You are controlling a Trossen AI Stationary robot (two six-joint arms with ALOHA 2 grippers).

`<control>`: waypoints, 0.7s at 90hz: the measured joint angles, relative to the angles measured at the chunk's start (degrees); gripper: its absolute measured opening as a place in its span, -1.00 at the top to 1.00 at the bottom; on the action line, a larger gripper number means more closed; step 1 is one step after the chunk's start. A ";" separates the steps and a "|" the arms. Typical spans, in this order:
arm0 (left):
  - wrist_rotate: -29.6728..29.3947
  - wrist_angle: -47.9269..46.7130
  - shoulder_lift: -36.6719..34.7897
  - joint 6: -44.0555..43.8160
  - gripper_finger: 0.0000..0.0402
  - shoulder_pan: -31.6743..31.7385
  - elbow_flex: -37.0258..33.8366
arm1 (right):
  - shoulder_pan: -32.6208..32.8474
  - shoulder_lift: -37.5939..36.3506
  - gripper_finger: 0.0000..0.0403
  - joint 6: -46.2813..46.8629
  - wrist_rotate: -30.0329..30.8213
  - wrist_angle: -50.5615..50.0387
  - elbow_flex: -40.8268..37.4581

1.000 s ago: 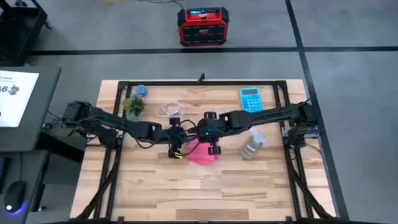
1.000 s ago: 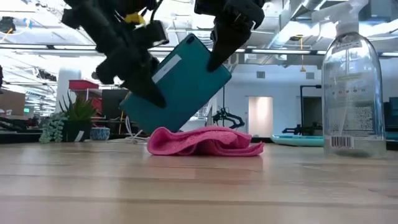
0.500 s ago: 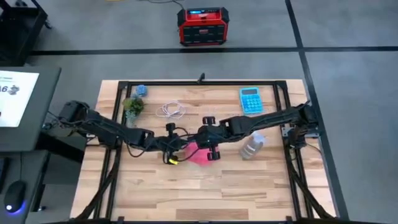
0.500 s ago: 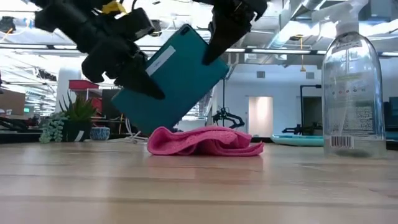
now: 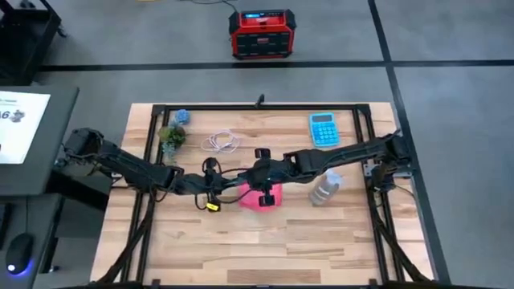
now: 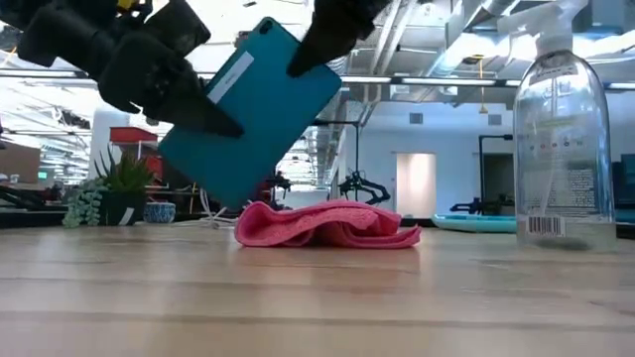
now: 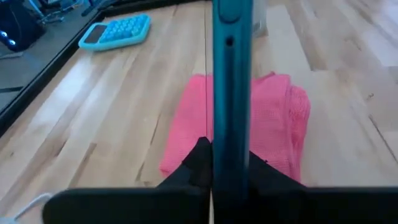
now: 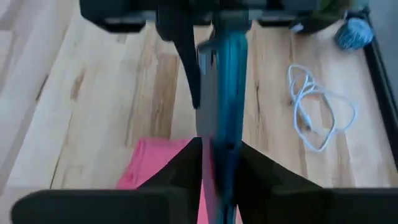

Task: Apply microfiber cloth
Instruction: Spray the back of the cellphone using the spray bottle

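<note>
Wooden table: one microfiber cloth, one tablet.

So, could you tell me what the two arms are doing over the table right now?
Both grippers hold a teal tablet between them, tilted in the air above the pink microfiber cloth. The left gripper clamps its lower edge and the right gripper its upper edge. The cloth lies crumpled on the wooden table, with the tablet not touching it. A clear spray bottle stands to one side and a blue calculator near the back.
</note>
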 joint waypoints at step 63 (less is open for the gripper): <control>0.17 1.00 -0.05 -4.01 0.97 -0.02 -0.06 | -1.01 -0.80 -0.12 0.11 0.20 -2.61 0.00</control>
